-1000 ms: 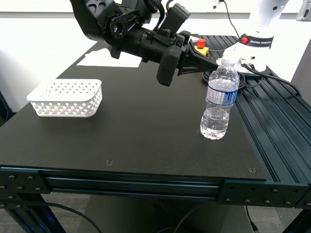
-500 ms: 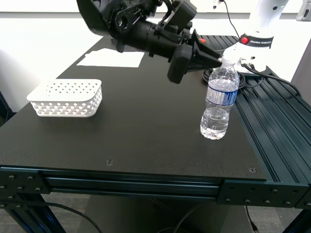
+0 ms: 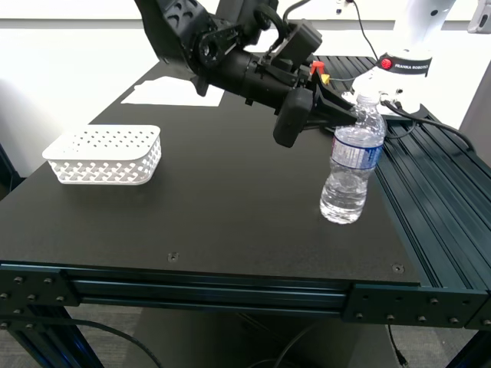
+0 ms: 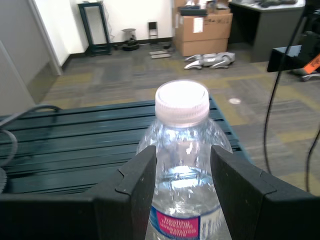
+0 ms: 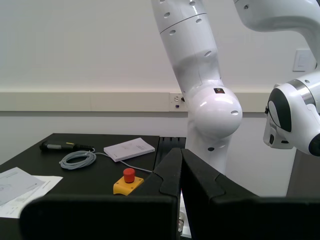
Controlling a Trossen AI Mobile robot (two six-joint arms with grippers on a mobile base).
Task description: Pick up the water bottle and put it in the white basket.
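Observation:
The water bottle (image 3: 349,172) stands on the black table towards the exterior view's right, leaning slightly. Its white cap and clear shoulder (image 4: 182,150) fill the first wrist view. My first gripper (image 3: 347,115) is open, with one finger (image 4: 142,185) on each side of the bottle's shoulder just under the cap. Whether the fingers touch the plastic I cannot tell. The white basket (image 3: 103,153) sits empty at the exterior view's left, far from the bottle. My second gripper (image 5: 181,155) is shut on nothing and looks over the back of the table.
Paper sheets (image 3: 173,92) lie at the table's back. A red stop button on a yellow box (image 5: 129,181), a coiled cable (image 5: 77,159) and a booklet (image 5: 129,149) sit near a white robot arm (image 3: 406,54). Ribbed rails (image 3: 430,192) border the table on the exterior view's right.
My first gripper has moved towards the exterior view's right and come around the bottle's neck. The bottle has shifted and tipped slightly to that side.

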